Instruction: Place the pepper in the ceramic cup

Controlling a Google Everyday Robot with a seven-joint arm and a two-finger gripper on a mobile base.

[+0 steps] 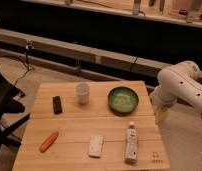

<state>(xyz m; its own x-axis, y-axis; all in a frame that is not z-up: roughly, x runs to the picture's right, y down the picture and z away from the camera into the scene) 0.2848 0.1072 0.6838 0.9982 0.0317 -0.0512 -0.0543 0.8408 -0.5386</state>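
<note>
The orange-red pepper [49,141] lies on the wooden table [74,125] near its front left corner. The whitish ceramic cup [82,93] stands upright at the back of the table, left of centre, and looks empty. My white arm comes in from the right, and its gripper [160,116] hangs pointing down just off the table's right edge, far from both the pepper and the cup. It holds nothing that I can see.
A black rectangular block [57,104] lies left of the cup. A wide green bowl [123,99] sits at the back right. A white packet [96,145] and a lying white bottle [131,142] are at the front. A dark chair [4,107] stands left of the table.
</note>
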